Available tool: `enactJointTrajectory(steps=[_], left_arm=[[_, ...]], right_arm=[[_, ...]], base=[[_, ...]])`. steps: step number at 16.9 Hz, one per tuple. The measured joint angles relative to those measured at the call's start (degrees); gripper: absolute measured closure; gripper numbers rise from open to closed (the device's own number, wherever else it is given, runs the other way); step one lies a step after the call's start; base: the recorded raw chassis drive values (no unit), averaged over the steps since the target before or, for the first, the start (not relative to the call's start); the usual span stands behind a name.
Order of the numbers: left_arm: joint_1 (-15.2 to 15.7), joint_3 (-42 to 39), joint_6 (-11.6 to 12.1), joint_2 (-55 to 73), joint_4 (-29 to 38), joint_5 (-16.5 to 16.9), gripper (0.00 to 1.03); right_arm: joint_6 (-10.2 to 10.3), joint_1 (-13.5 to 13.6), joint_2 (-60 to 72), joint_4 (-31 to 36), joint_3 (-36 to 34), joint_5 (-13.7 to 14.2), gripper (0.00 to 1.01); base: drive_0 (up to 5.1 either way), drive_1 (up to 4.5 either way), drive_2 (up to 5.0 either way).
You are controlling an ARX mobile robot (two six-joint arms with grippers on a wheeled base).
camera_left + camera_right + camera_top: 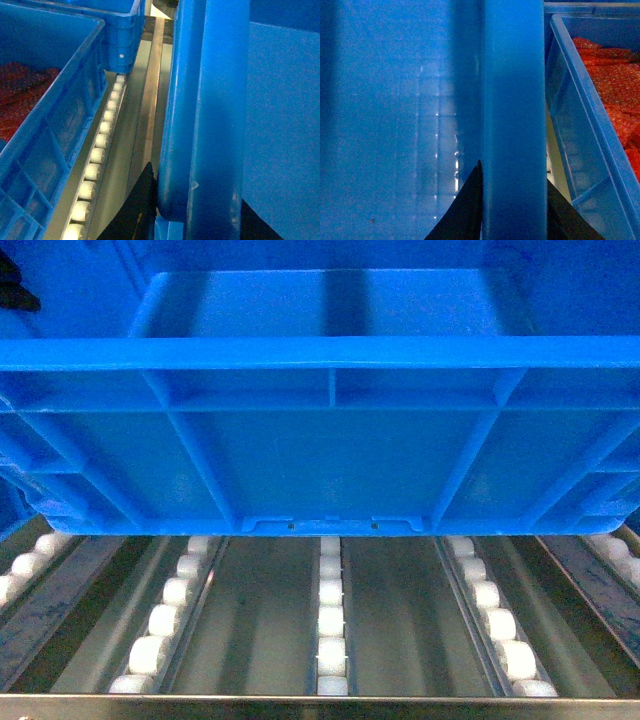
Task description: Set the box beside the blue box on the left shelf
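Both grippers, left (159,210) and right (512,220), are clamping the box (330,455) by its side rims, holding it over the shelf (250,630) rollers between neighbouring crates (45,100). No writing is showing.

Only the black fingers of each gripper show, at the bottom edge of the wrist views. The right gripper (512,212) straddles the box (330,440) rim, one finger on either side of it, pressed against it. The left gripper (192,215) grips the opposite rim likewise, with one dark finger (135,210) plainly seen outside the wall and the other barely visible inside.
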Motion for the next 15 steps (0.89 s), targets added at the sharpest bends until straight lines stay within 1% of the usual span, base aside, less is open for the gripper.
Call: enactJointTrajectory(steps=[15], left_arm=[[0.0, 0.0, 0.0, 0.0, 0.0, 0.0, 0.83]], right_arm=[[0.0, 0.0, 0.0, 0.0, 0.0, 0.0, 0.8]], base=[[0.0, 0.0, 0.0]])
